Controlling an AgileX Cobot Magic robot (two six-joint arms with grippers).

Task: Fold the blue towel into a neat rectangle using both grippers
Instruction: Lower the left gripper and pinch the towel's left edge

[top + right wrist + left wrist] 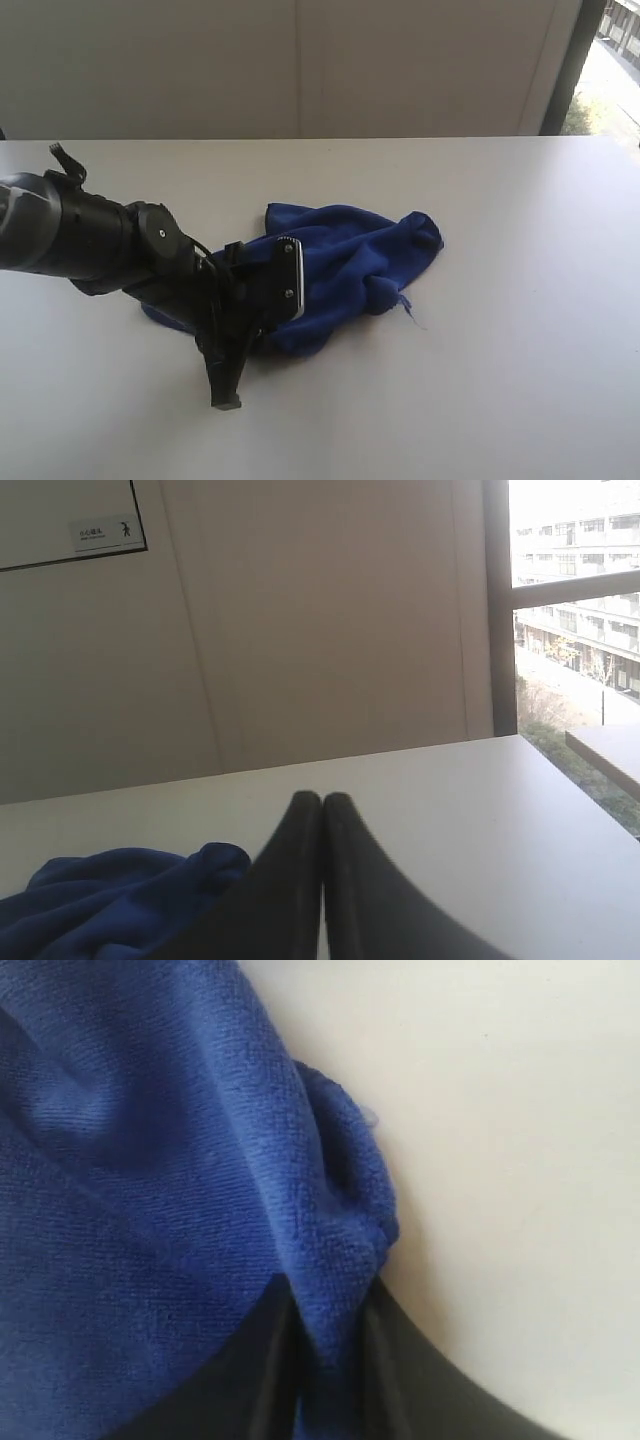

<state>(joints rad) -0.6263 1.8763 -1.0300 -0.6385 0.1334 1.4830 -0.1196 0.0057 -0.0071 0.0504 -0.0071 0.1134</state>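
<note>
**LEFT GRIPPER PINCHING TOWEL FOLD; RIGHT GRIPPER CLOSED AND IDLE**

**1. Nearest: the left grip.** In the left wrist view, the left gripper [330, 1295] has its two black fingers closed on a raised ridge of the blue towel [150, 1210]. Cloth fills the gap between them. The pinch sits at the towel's border, with bare table [520, 1160] just beside it. Judgement: an edge is taken here so that it can be lifted and drawn out flat, since the cloth is not yet spread for folding.

**2. Middle: towel position.** In the exterior view, the towel lies as a crumpled heap at the centre of the frame. The left arm [90, 235] enters from the left edge and comes down on the heap's lower-left part. A loose thread [408, 305] trails from the lower-right edge.

**3. Farther: the right gripper.** In the right wrist view, the right gripper [322, 810] has its fingers pressed together with nothing between them. It is apart from the towel, facing the wall [330, 630] and window [570, 630]. Judgement: it waits for a free corner.

**4. Not determinable.**
- The left arm covers the towel's lower-left portion in the exterior view.
- No tag is visible, and no corner can be identified.
- Whether the pinched ridge is a corner or a mid-edge cannot be told.
- The right arm does not appear in the exterior view.
</note>
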